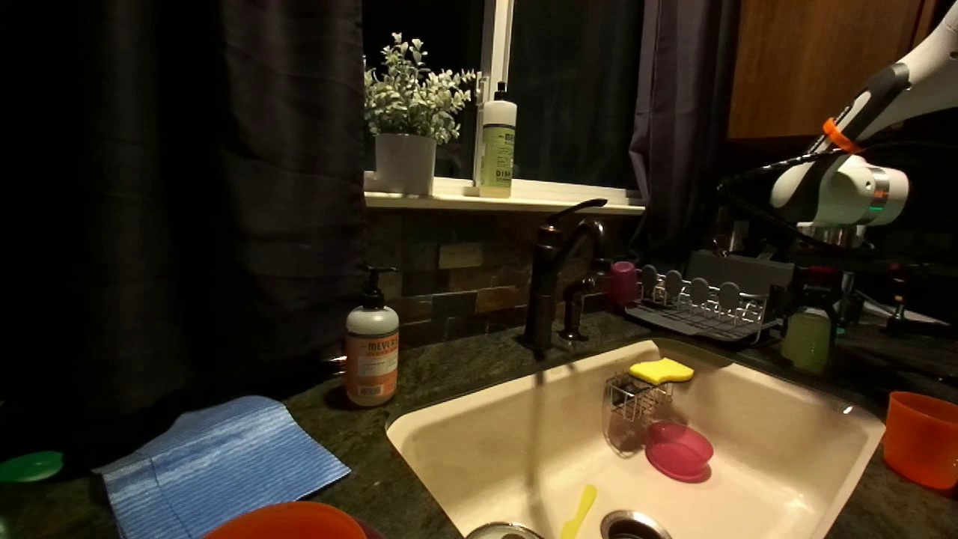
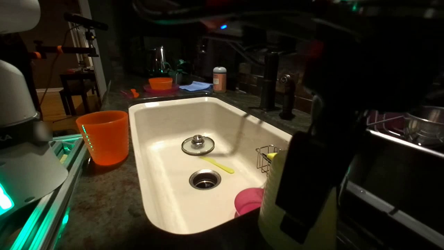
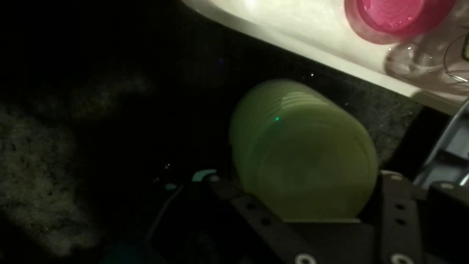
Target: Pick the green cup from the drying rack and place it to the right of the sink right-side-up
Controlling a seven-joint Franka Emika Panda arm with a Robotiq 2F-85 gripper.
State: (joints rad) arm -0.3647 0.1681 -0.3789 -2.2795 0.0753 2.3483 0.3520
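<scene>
in an exterior view, on the left, a blue cloth [image 1: 224, 457] lies on the bench [image 1: 374, 442]. next, a pump bottle [image 1: 372, 359] stands by the far left corner of the sink [image 1: 464, 442]. in the sink are a yellow knife [image 1: 580, 511], then, farther, a wire caddy [image 1: 636, 400] under a yellow sponge [image 1: 662, 370], and a pink bowl [image 1: 679, 453]. the drying rack [image 1: 703, 323] stands beyond the sink. just right of the rack is the green cup [image 1: 808, 344]; the wrist view shows the hand [image 3: 306, 179] clamped on its sides. i cannot tell whether it touches the bench. farthest right, nearer, stands an orange cup [image 1: 920, 442].
</scene>
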